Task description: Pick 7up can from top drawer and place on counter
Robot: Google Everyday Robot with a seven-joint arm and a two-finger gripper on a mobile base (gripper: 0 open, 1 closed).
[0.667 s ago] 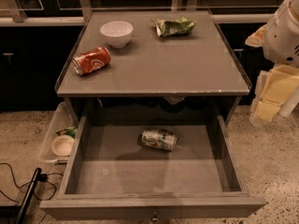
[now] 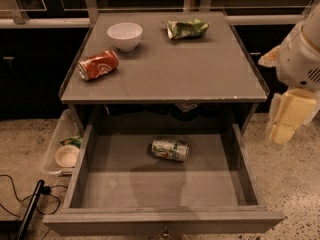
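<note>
The 7up can (image 2: 170, 149), green and silver-white, lies on its side on the floor of the open top drawer (image 2: 160, 216), toward the back middle. The drawer is pulled fully out below the counter (image 2: 190, 69). My gripper (image 2: 287, 118) hangs at the right edge of the view, outside the drawer's right wall, about level with the counter's front edge. It is well to the right of the can and holds nothing that I can see.
On the counter are an orange-red soda can (image 2: 98, 65) lying at the left, a white bowl (image 2: 124, 35) at the back, and a green foil snack bag (image 2: 186, 28) at the back right. A clear plastic bin (image 2: 61, 149) stands left of the drawer, with cables (image 2: 22, 194) on the floor.
My arm and gripper at the right have sunk slightly lower. The 7up can and the drawer have not moved.
</note>
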